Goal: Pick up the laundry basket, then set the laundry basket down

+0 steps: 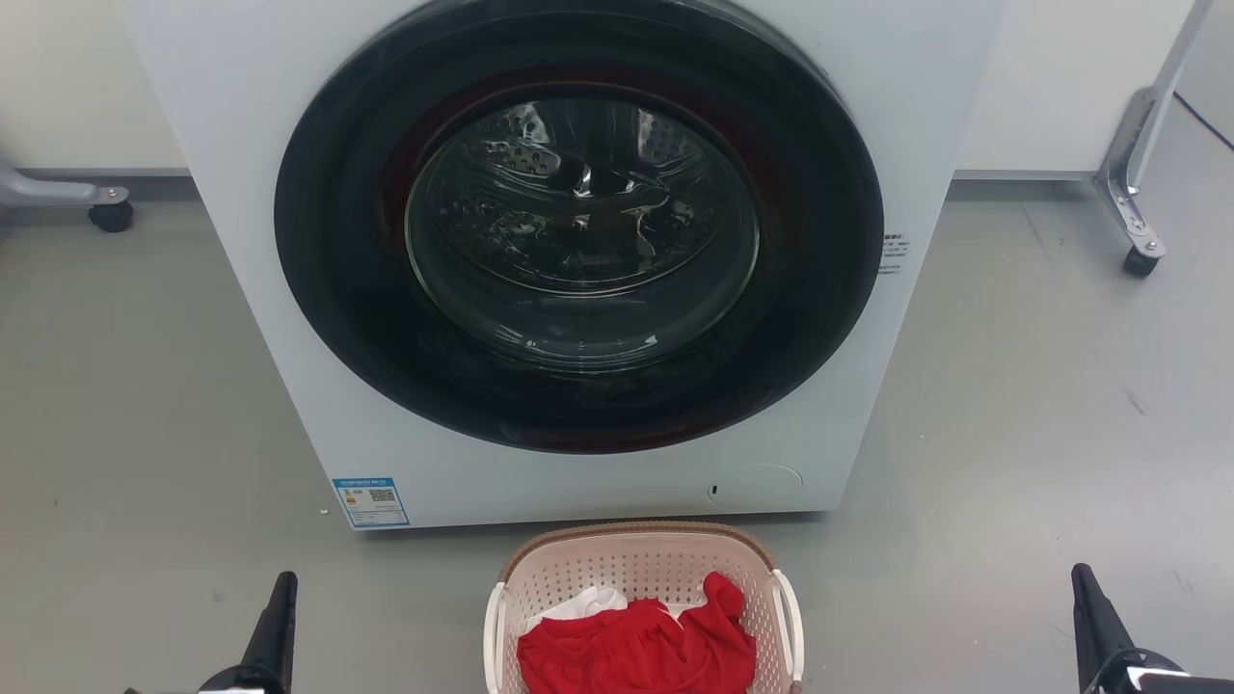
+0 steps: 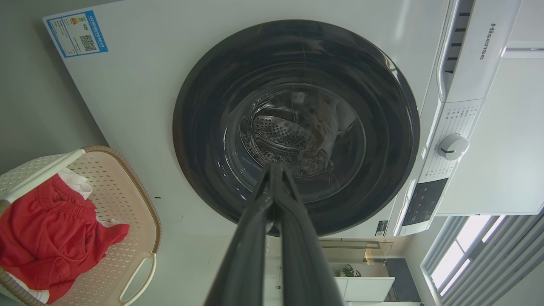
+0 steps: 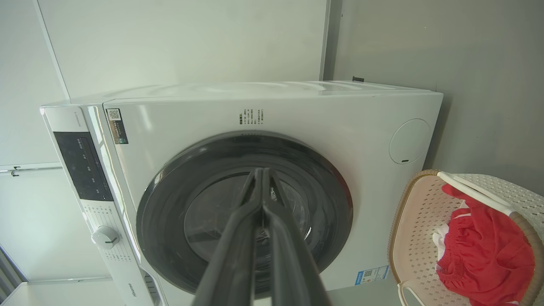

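Sitting on the grey floor [image 1: 116, 434] between the two pincers, the laundry basket [image 1: 636, 569] is well apart from both, to the right of the left pincer [image 1: 281, 602] and to the left of the right pincer [image 1: 1087, 593]. Neither pincer touches its white handles [image 1: 792, 617]. A red garment [image 1: 636, 651] and a bit of white cloth [image 1: 588, 602] lie inside it. In the left wrist view the left pincer's dark fingers [image 2: 255, 238] are pressed together at the tips and pinch nothing. The right pincer's fingers [image 3: 238, 246] in the right wrist view are likewise pressed together and empty. Both pincers point toward the washing machine [image 1: 241, 193], which stands ahead of them just beyond the basket's far rim, its round dark door [image 1: 578, 222] closed.
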Available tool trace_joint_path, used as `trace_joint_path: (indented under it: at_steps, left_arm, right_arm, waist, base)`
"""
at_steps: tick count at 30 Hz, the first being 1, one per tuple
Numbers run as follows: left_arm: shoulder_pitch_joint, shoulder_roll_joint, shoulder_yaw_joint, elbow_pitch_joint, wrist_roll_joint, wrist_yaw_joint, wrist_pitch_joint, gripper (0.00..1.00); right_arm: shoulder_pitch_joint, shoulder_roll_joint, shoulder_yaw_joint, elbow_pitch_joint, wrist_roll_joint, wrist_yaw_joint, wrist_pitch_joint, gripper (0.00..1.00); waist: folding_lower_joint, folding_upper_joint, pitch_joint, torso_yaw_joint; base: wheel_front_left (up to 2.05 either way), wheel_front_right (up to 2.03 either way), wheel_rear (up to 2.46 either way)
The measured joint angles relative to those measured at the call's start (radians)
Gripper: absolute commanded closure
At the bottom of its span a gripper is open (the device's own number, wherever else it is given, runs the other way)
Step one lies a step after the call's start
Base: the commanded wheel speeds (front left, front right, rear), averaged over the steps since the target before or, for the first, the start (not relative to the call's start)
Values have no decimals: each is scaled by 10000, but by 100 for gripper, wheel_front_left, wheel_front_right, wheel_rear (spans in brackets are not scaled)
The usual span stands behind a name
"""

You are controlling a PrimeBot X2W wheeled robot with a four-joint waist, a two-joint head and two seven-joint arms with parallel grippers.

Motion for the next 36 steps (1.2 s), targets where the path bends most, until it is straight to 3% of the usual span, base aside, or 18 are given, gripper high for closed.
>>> trace_joint_path:
  at_steps: [36]
  left_arm:
    - [0, 0, -2, 4, -2, 0, 0, 100]
  right_arm:
    - [0, 2, 2, 0, 2, 2, 0, 100]
  waist:
    - [0, 0, 0, 0]
  base:
    - [0, 0, 0]
